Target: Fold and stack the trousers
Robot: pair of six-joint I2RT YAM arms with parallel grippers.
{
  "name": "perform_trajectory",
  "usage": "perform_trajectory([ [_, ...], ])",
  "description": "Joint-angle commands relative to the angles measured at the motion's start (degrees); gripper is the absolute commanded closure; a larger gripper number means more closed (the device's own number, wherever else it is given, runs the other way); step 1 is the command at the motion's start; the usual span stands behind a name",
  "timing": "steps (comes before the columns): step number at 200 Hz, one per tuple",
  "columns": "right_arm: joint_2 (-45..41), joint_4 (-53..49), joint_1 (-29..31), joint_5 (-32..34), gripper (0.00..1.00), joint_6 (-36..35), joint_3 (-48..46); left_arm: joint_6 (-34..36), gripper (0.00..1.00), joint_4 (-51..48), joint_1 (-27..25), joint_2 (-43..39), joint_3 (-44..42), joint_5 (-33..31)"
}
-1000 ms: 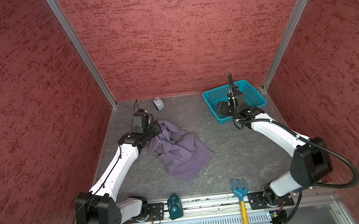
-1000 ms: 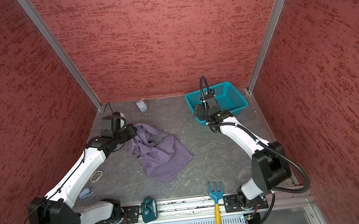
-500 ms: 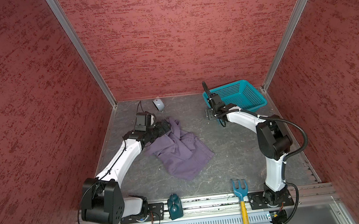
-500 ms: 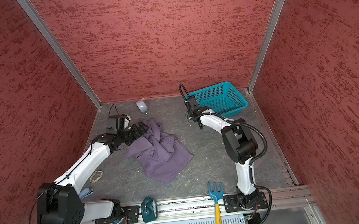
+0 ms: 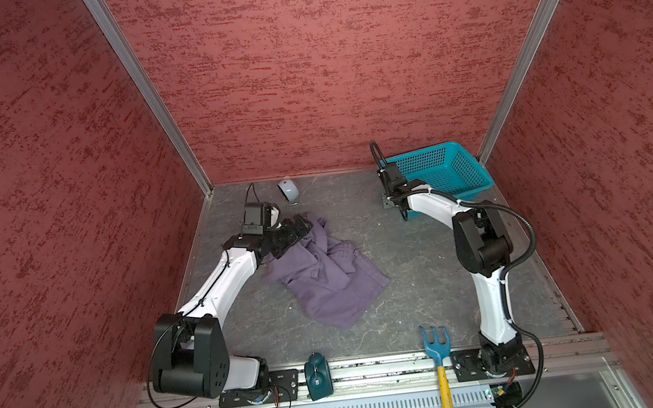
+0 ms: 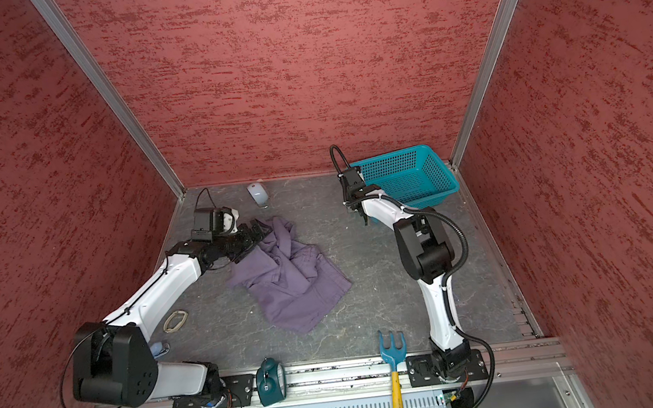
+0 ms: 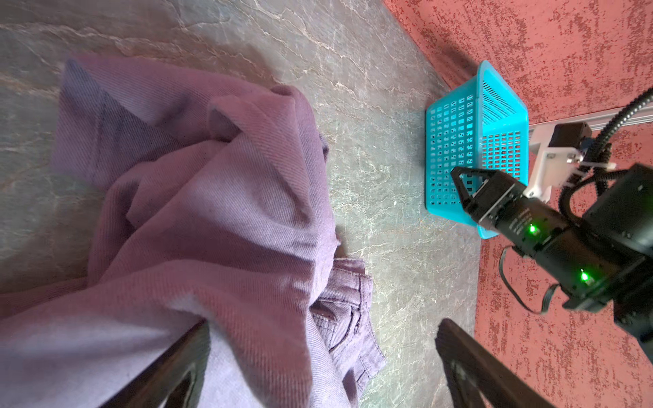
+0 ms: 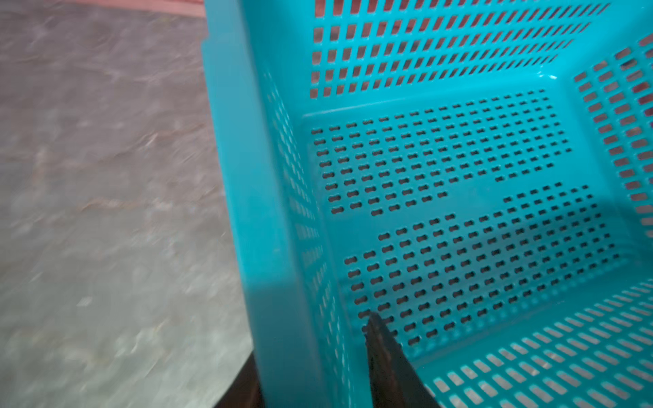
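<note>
The purple-grey trousers (image 5: pixel 325 280) (image 6: pixel 292 284) lie crumpled in a heap on the grey floor, left of centre in both top views. My left gripper (image 5: pixel 300 225) (image 6: pixel 258 229) hovers at the heap's far left edge. It is open, its jaws wide apart over the cloth (image 7: pixel 212 212), holding nothing (image 7: pixel 321 325). My right gripper (image 5: pixel 402 210) (image 6: pixel 362 217) is at the near left corner of the teal basket (image 5: pixel 475 188) (image 6: pixel 436 194). It straddles the basket wall (image 8: pixel 247 176), one finger inside and one outside, still closing.
A grey mouse (image 5: pixel 289 190) lies by the back wall. A teal alarm clock (image 5: pixel 318 375) and a blue hand fork with a yellow handle (image 5: pixel 438 351) rest on the front rail. A beige ring (image 6: pixel 175 320) lies beside the left arm. Red walls close three sides.
My left gripper has opened and let go of the trousers' edge, and the cloth has dropped. My right gripper has swung from above the basket to its near left corner and is closing around the wall.
</note>
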Motion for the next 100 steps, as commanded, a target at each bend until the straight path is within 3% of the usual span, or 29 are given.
perform_trajectory([
  [1,3.45,-3.93,-1.99,4.26,0.69,1.16,5.83,-0.07,0.00,1.07,0.51,-0.19,0.38,1.61],
  [42,9.17,-7.51,-4.22,6.74,0.67,1.44,15.27,0.60,0.00,1.79,0.51,0.68,0.46,3.87],
  [82,11.17,-6.79,-6.27,7.01,0.53,-1.24,19.47,1.02,0.00,3.52,0.18,0.23,0.49,3.27],
  [100,11.15,-5.50,-6.60,8.82,0.52,-4.18,19.55,1.45,0.00,3.75,-0.28,-0.33,0.40,2.19],
])
